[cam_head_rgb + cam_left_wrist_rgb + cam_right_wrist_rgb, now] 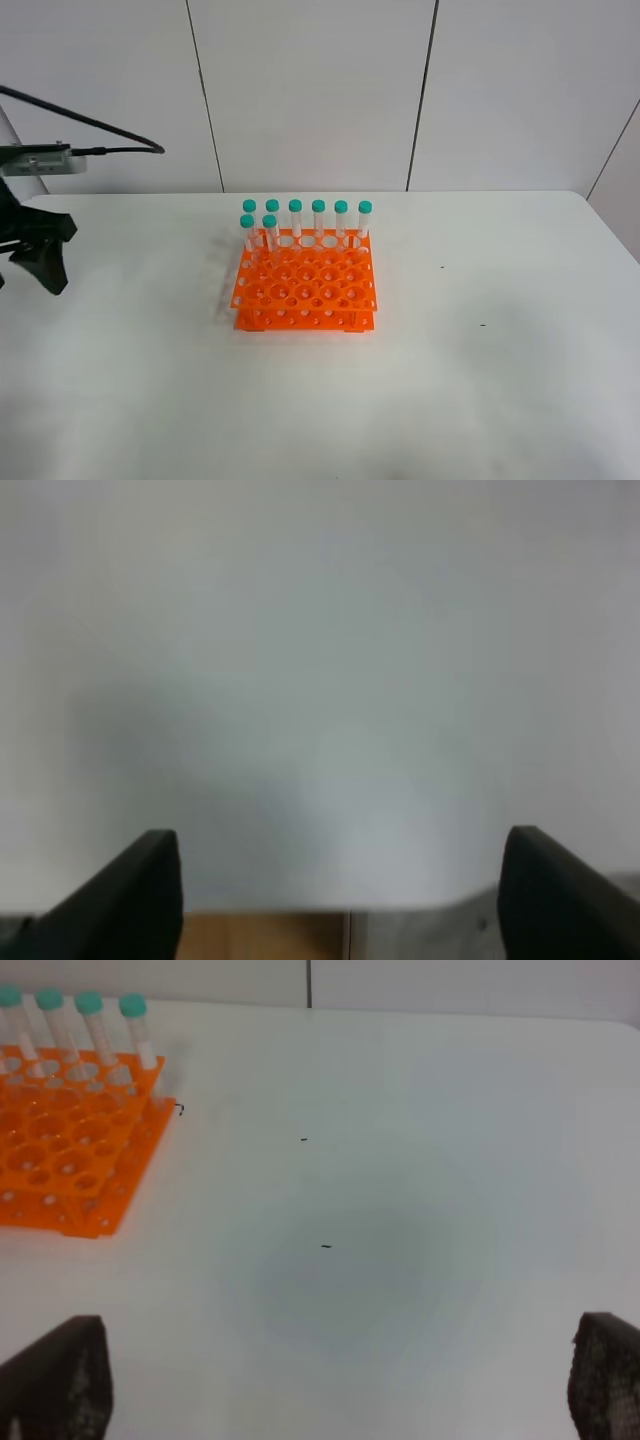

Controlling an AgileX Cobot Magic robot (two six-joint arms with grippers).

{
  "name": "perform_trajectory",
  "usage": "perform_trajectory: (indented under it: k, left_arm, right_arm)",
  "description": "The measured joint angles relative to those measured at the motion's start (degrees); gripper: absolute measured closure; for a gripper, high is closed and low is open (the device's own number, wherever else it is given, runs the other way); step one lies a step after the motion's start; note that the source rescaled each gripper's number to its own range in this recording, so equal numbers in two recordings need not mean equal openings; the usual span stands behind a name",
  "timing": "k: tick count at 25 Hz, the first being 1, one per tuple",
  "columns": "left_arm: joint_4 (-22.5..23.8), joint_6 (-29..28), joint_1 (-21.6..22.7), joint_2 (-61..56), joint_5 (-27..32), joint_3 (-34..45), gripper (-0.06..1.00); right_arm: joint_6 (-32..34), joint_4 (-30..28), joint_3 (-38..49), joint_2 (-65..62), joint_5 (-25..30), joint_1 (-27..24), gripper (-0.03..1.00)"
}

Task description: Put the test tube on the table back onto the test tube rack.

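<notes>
The orange test tube rack (305, 285) stands mid-table on the white table (480, 380). Several teal-capped test tubes (318, 220) stand upright in its back rows. No test tube lies loose on the table in any view. My left gripper (45, 262) hovers at the table's far left edge, well away from the rack; in the left wrist view (340, 880) it is open and empty over bare tabletop. My right gripper (340, 1380) is open and empty, out of the high view; the rack (70, 1150) and some tubes (135, 1030) lie ahead of it, to one side.
A grey wall panel runs behind the table. A black cable (90, 125) and a camera mount (35, 160) hang above the left arm. Small dark specks (325, 1246) dot the tabletop to the right of the rack.
</notes>
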Motion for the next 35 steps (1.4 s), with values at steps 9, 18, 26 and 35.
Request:
perform_trajectory:
  k: [9, 18, 26, 35]
  left_arm:
    - [-0.4, 0.0, 0.0, -34.9, 0.0, 22.3, -0.06]
    - [-0.4, 0.0, 0.0, -64.2, -6.4, 35.1, -0.06]
    - [-0.4, 0.0, 0.0, -70.1, -6.6, 35.3, -0.06]
    - [-0.4, 0.0, -3.9, -70.1, -6.6, 35.4, -0.06]
  right_arm:
    - [0.0, 0.0, 0.0, 0.0, 0.0, 0.0, -0.03]
    - [0.0, 0.0, 0.0, 0.0, 0.0, 0.0, -0.03]
    - [0.0, 0.2, 0.0, 0.0, 0.0, 0.0, -0.03]
    - [0.0, 0.2, 0.0, 0.0, 0.0, 0.0, -0.03]
